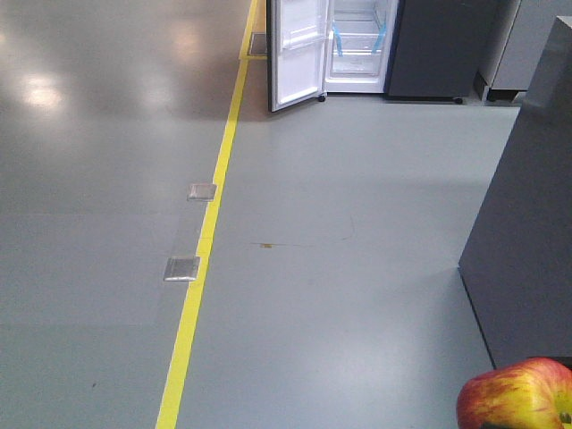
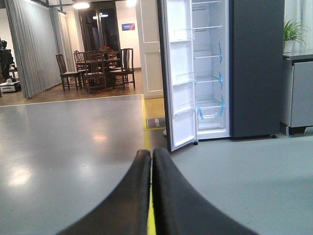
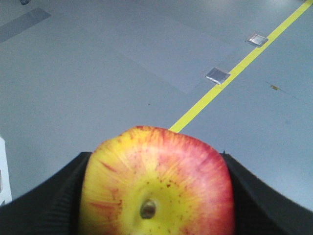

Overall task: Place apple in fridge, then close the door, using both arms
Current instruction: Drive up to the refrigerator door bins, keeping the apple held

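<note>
Shiny red apple with yellow streaks and patches (image 3: pixel 156 183) sits clamped in our black right gripper (image 3: pixel 155 161), stem end turned toward the wrist camera, with the ribbed black fingers (image 3: pixel 54 205) pressed against both of its sides. In the front view we see the apple low in the right corner, well apart from the tall dark grey fridge (image 1: pixel 438 45), which stands at the far end of the smooth grey floor (image 1: pixel 357 295). We see the tall fridge door (image 2: pixel 178 73) swung wide open on the fridge's left side, showing its white lining and clear plastic bins. The fridge's white inside shows glass shelves marked with strips of blue tape (image 2: pixel 221 105). Our black left gripper (image 2: pixel 151 152) is closed with nothing in it, its two fingers pressed flat together and pointing toward the foot of the open door, far short of the fridge. A bright yellow floor line (image 1: pixel 201 268) runs from the near floor toward the fridge's door side, and two square metal floor plates (image 1: pixel 182 268) lie just beside the line, away from the fridge. A plain dark grey cabinet side (image 1: pixel 527 223) stands between the apple and the fridge, on the right. Beyond the fridge's door side stand dark wooden chairs around a table (image 2: pixel 98 66).
</note>
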`<state>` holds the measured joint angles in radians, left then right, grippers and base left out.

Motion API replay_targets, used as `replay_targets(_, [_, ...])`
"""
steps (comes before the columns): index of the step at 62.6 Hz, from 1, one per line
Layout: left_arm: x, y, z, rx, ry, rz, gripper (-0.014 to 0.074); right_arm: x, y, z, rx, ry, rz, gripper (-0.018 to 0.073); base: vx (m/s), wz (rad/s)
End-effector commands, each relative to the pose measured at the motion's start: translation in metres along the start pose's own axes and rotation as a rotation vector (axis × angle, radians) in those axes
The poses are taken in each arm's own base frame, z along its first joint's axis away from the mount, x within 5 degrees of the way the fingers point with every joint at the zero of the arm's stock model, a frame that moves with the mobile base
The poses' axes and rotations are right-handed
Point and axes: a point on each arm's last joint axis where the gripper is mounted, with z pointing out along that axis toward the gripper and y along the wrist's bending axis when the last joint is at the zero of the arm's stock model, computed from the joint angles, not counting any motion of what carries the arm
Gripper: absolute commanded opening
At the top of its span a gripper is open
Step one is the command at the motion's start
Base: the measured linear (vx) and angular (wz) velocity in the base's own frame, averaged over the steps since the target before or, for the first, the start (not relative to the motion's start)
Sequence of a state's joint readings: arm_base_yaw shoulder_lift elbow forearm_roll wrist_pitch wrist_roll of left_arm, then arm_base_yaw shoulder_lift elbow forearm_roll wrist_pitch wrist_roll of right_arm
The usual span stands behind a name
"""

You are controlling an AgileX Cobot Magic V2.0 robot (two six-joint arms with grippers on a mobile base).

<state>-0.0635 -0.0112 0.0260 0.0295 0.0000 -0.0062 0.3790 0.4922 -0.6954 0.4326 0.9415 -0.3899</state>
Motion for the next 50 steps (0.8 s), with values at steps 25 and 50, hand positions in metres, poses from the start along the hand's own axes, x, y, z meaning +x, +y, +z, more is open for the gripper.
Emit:
replay_targets(25, [-0.0009, -0.0005, -0.0008, 0.007, -0.071, -0.015, -0.0006, -0.0129, 0.0003, -0.0051, 0.009, -0.092, 0.001, 0.0411, 0.29, -0.03])
replay_targets(50, [-0.0009, -0.0005, -0.0008, 0.007, -0.071, -0.015, -0.0006, -0.0129, 0.0003, -0.0051, 0.009, -0.092, 0.001, 0.0411, 0.3, -0.07])
